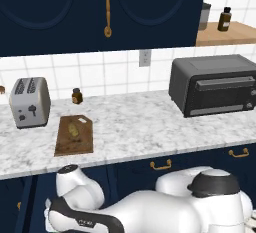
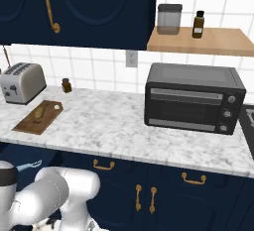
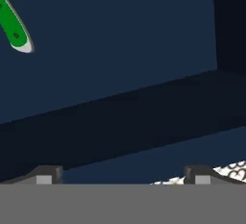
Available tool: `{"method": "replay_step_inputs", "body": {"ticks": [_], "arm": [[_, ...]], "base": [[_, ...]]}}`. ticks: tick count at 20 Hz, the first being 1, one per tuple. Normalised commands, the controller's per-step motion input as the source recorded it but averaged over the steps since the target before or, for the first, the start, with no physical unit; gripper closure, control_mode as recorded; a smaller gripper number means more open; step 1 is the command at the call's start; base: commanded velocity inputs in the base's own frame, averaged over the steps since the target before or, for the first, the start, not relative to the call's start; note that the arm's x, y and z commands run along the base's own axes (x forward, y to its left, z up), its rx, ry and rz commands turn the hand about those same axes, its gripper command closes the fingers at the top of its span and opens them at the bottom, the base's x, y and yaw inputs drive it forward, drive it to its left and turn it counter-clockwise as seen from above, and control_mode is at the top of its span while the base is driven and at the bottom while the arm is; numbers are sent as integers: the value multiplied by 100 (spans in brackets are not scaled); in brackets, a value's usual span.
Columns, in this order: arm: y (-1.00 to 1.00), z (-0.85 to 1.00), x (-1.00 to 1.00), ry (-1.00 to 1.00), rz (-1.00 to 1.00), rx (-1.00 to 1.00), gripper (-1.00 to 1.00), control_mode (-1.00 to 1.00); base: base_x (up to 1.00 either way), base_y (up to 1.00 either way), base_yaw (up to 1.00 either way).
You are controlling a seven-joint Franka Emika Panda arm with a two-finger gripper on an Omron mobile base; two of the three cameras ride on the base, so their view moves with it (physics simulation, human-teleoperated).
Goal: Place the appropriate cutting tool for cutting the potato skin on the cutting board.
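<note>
Gripper (image 3: 124, 177) is low in front of the dark blue cabinets with its jaws spread wide and nothing between them, and the green-handled knife (image 3: 14, 26), the wrong tool, sits off at the upper left of the hand view. From the right base view I pick out the light-blue peeler (image 2: 31, 165) below the counter edge, just beside my arm, its stem running roughly side to side, so I judge the hand must turn away from the knife to find it. Further off, up on the counter, the cutting board (image 1: 67, 147) carries the potato (image 1: 73, 129), with the toaster (image 1: 30, 102) beyond it.
</note>
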Motion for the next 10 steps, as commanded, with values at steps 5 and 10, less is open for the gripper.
{"method": "replay_step_inputs", "body": {"ticks": [5,10], "arm": [[0,0,-95,13,-12,3,-100,-100],[1,43,60,12,-11,0,-100,-100]], "base": [[0,0,0],[0,0,0]]}}
